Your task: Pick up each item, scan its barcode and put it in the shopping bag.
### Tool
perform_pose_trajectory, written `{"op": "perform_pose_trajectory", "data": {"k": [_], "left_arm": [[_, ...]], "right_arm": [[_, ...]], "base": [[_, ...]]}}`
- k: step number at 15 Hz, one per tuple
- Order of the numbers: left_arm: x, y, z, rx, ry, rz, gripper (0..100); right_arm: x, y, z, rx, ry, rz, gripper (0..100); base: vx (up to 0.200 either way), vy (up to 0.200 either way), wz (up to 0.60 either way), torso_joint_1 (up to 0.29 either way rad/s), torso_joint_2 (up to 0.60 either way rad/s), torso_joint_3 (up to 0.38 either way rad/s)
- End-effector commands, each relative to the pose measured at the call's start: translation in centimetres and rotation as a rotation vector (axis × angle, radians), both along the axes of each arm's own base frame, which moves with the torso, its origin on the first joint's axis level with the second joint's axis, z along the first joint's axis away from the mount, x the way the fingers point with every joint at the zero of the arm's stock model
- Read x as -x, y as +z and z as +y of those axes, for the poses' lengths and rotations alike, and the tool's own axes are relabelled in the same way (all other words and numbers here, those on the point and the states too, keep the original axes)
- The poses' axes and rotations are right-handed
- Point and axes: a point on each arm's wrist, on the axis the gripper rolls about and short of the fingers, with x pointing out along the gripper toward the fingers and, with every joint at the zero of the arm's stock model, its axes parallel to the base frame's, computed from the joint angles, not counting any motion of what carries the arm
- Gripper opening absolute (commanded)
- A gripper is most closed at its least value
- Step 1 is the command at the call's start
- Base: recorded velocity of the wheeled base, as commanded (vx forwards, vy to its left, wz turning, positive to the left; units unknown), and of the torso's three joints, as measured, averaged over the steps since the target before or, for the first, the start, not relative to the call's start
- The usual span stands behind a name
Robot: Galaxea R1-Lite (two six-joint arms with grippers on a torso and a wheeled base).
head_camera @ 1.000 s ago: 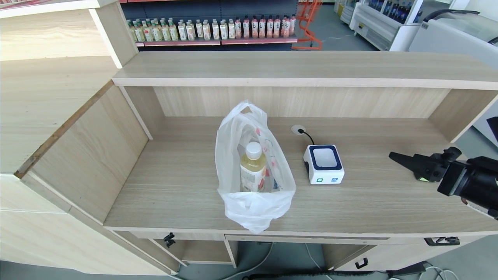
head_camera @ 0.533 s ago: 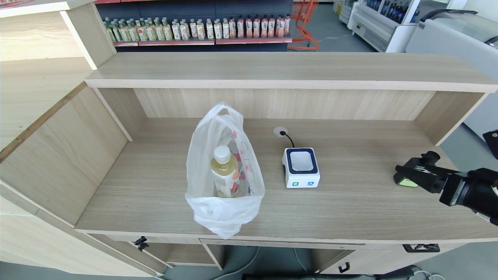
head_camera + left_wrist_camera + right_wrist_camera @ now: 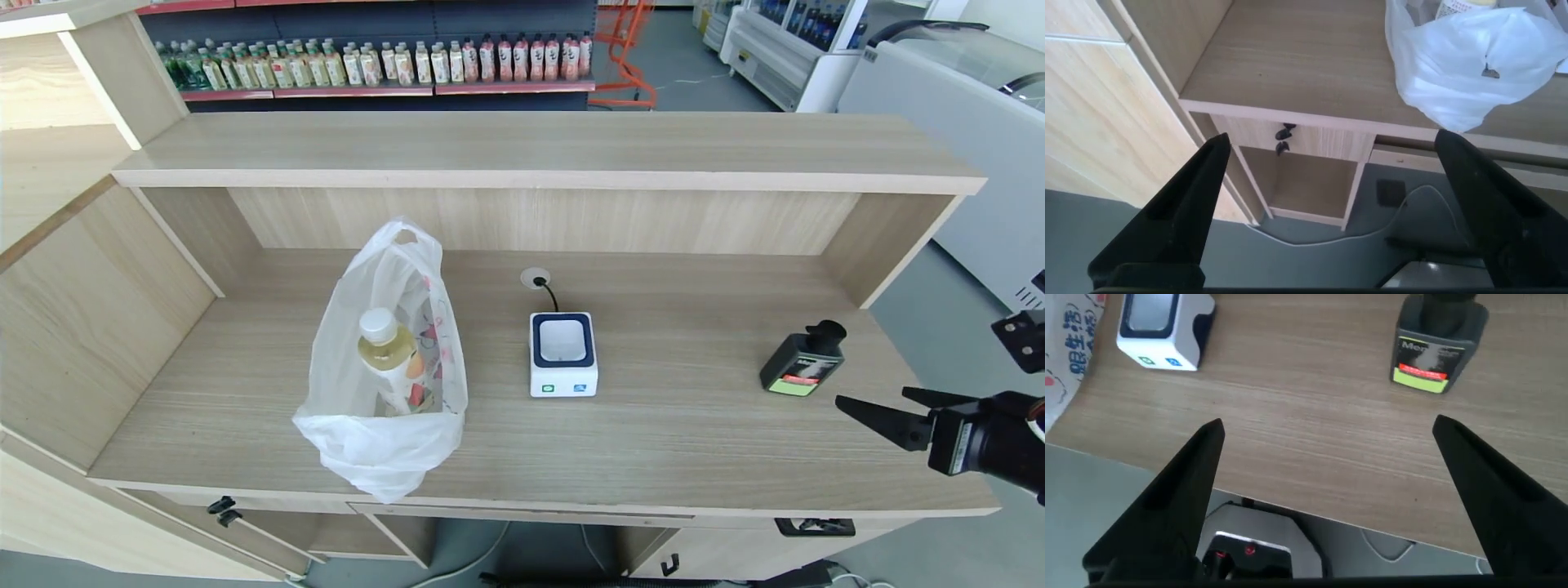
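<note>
The right tool (image 3: 872,398) hangs off the right front corner of the bench (image 3: 694,433). Its 2 fingers are spread wide and hold nothing, near but clear of the dark bottle (image 3: 802,365) standing upright on the bench. The left tool (image 3: 1333,139), also spread and empty, is held well above bench-top height before the bench front. 1 drink bottle (image 3: 384,347) stands inside the shopping bag (image 3: 371,441), left of the scanner (image 3: 562,365).

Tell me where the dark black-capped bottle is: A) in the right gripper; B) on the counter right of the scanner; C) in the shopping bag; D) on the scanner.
B: the bottle stands on the counter, right of the scanner, clear of the open right gripper.
</note>
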Motion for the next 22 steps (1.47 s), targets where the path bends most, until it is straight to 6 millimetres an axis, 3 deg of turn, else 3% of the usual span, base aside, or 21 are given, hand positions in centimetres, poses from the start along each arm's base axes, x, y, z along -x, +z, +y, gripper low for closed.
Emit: {"op": "perform_pose_trajectory", "data": {"k": [1, 4, 7, 14, 22], "left_arm": [[0.0, 0.0, 0.0, 0.0, 0.0, 0.0, 100], [0.0, 0.0, 0.0, -0.006, 0.0, 0.001, 100], [0.0, 0.0, 0.0, -0.004, 0.0, 0.0, 100], [0.0, 0.0, 0.0, -0.004, 0.0, 0.0, 100], [0.0, 0.0, 0.0, -0.006, 0.0, 0.001, 100]], "right_arm": [[0.3, -0.1, -0.8, 0.051, -0.03, 0.015, 100], [-0.1, -0.7, -1.8, 0.204, -0.141, 0.081, 100], [-2.8, -0.9, -2.5, 0.337, -0.18, 0.115, 100], [-10.8, -2.0, 3.1, 0.436, 0.083, 0.09, 100], [-14.3, -4.2, 4.3, 0.481, 0.148, 0.106, 100]], "base": [[0.0, -0.2, 0.0, 0.007, 0.0, 0.002], [0.0, -0.133, 0.0, 0.0, 0.0, 0.0], [0.0, 0.0, 0.0, 0.0, 0.0, 0.0], [0.0, 0.0, 0.0, 0.0, 0.0, 0.0], [0.0, 0.0, 0.0, 0.0, 0.0, 0.0]]}}
